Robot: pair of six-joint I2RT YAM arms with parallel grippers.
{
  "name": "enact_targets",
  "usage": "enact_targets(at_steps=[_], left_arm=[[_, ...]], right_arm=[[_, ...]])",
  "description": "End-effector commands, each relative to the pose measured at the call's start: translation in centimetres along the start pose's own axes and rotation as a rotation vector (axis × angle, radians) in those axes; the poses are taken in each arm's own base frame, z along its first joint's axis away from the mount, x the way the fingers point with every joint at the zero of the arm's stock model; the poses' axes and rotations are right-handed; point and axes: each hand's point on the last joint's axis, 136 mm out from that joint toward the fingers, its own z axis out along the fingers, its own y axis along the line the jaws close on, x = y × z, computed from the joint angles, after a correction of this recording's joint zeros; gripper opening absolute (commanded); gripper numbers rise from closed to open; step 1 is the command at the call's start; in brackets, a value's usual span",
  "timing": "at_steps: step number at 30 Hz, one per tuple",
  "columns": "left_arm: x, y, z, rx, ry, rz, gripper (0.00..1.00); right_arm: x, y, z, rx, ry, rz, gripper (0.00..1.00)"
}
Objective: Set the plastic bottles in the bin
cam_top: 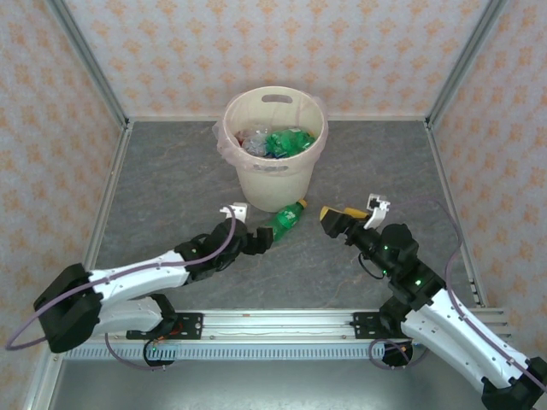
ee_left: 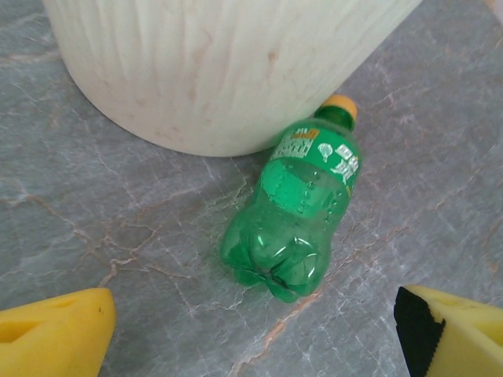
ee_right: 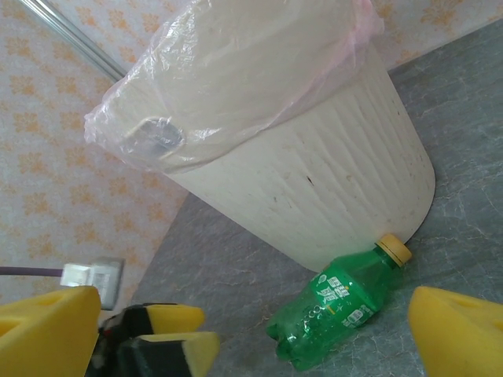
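1. The cream bin [cam_top: 273, 184] stands at 12 o'clock on the grey worktop [cam_top: 171, 188], with bottles [cam_top: 278, 141] heaped inside. A reach that runs long could shove the bin or snag its thin liner [ee_right: 236, 71].
2. The left claw [cam_top: 259, 237], its jaws wide apart and empty, sits at 8 o'clock from the green bottle [cam_top: 285, 219]. The right claw [cam_top: 342, 215], also spread and empty, hovers at the bottle's 3 o'clock. If both close in, they may collide.
3. The green bottle lies on its side, touching the bin's foot at 6 o'clock. It looks smooth and round, so an off-centre squeeze could send it rolling or wedge it against the wall.
4. Its yellow cap [ee_left: 341, 106] points to 1 o'clock. A grip near that narrow neck may let the body swing.
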Motion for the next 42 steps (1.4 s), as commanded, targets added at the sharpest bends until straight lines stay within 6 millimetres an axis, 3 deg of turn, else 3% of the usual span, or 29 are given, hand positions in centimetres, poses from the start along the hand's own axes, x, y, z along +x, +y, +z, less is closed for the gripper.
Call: enact_targets(at_steps=[1, 11, 20, 26, 32, 42], left_arm=[[-2.0, -1.6, 1.2, 0.014, -0.083, 0.018, 0.93], [0.1, -3.7, 5.9, -0.014, -0.014, 0.118, 0.9], [2.5, -6.5, 7.8, -0.041, 0.033, 0.236, 0.87], [2.6, -5.7, 9.3, -0.15, 0.041, 0.246, 0.85], [2.9, -6.1, 11.1, -0.186, 0.051, 0.245, 0.83], [2.0, -6.5, 12.2, -0.208, 0.002, 0.247, 0.83]], right_arm=[[0.2, -0.4, -0.5, 0.013, -0.009, 0.005, 1.0], [0.3, -1.0, -1.2, 0.036, -0.011, -0.006, 1.0], [0.5, -1.4, -1.3, 0.048, -0.01, -0.014, 1.0], [0.6, -1.6, -1.4, 0.051, -0.011, -0.012, 1.0], [0.9, -2.1, -1.6, 0.067, -0.014, -0.017, 1.0], [1.2, -2.8, -1.9, 0.082, -0.026, -0.025, 0.99]])
